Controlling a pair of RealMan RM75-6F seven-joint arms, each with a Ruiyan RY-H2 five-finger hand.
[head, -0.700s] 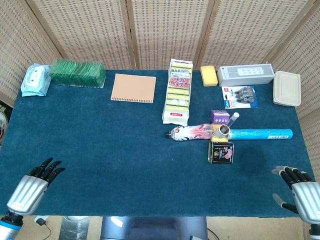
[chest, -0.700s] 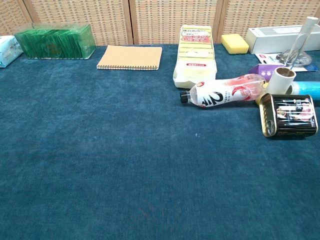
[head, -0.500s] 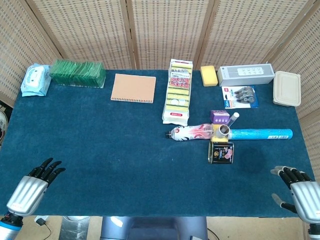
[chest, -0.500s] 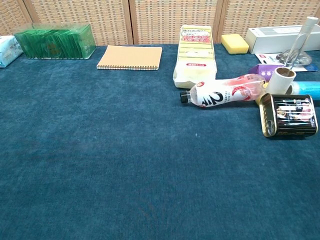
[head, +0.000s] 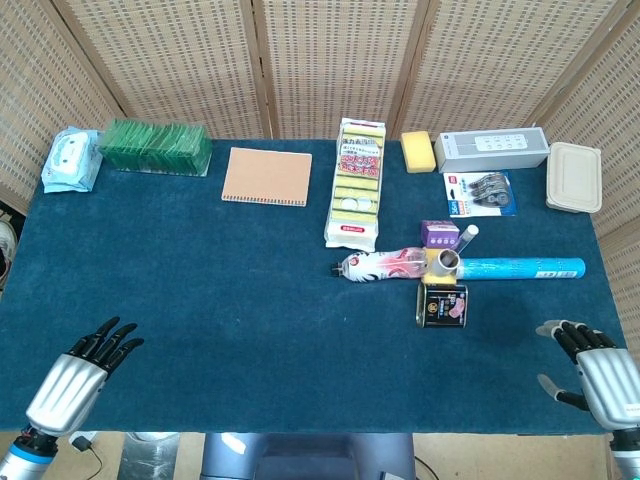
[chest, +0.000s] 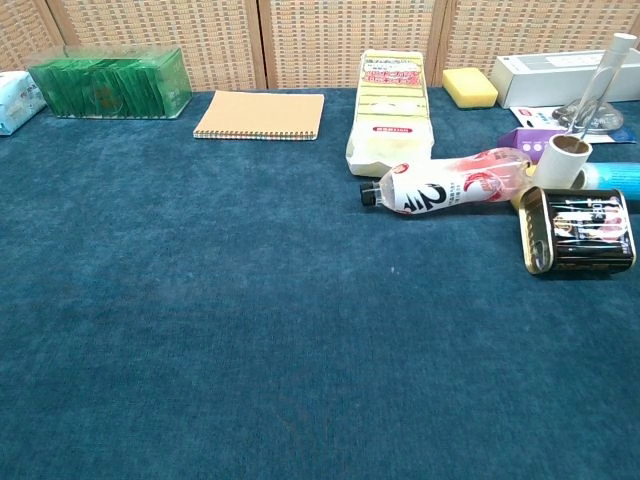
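Both of your hands have crept a little further onto the table since the earlier frame; nothing on the cloth has shifted. Your right hand (head: 603, 378) sits at the near right corner, fingers spread and holding nothing. Your left hand (head: 78, 378) is at the near left corner, fingers likewise apart and empty. Neither shows in the chest view.

Nearest your right hand is the black tin can (head: 442, 305), lying on its side on the blue table cloth (head: 230, 300), well apart from your fingertips. Just behind the can lies the blue tube (head: 520, 268), stretched toward the right edge, with a cardboard roll (head: 447, 262) at its left end. Touching that roll on the left is the plastic bottle (head: 380, 265) with the red and white label, on its side with its cap pointing left. A small purple box (head: 439, 234) stands just behind the roll.

Further back, the pack of yellow sponges (head: 357, 182) lies lengthwise near the middle, with a loose yellow sponge (head: 418, 151) to its right, then a grey box (head: 491, 149) and a beige lidded container (head: 574, 177) at the far right. A blister pack (head: 481, 193) lies in front of the grey box. To the left are the orange spiral notebook (head: 266, 176), the green packet stack (head: 155, 146) and the pack of wet wipes (head: 71, 159).
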